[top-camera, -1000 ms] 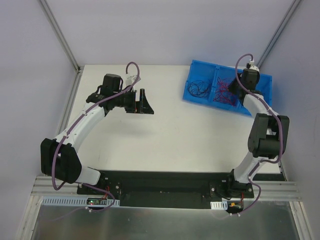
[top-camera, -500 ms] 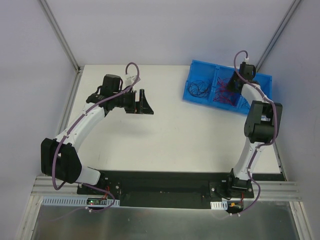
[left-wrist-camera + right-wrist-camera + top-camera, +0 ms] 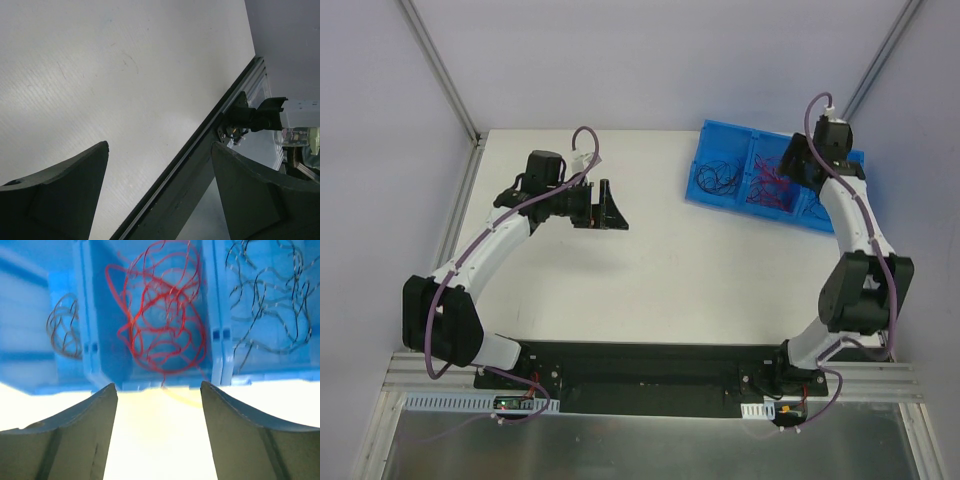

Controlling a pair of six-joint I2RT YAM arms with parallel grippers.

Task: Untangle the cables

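The cables lie in a blue tray (image 3: pixel 696 192) at the back right of the table. Curly black cables (image 3: pixel 717 178) fill its left compartment and red cables (image 3: pixel 767 186) the middle one. In the right wrist view the red cables (image 3: pixel 162 325) sit in the centre bin, black cables (image 3: pixel 270 295) to the right and a small dark coil (image 3: pixel 64 331) to the left. My right gripper (image 3: pixel 157 385) hovers over the tray's edge, open and holding nothing; from above, the right gripper (image 3: pixel 788 165) shows over the tray's right part. My left gripper (image 3: pixel 613 210) hangs open over bare table, far from the tray.
The left wrist view shows the open left gripper (image 3: pixel 160 145) above the white table (image 3: pixel 100 75) and the black rail (image 3: pixel 200 165) at its edge. Grey walls close in the table's left, back and right sides. A divider wall (image 3: pixel 85 315) separates the tray's bins.
My right gripper went from shut to open above the tray, and the right arm's elbow swung out to the right while the wrist rose. The left arm stayed still.
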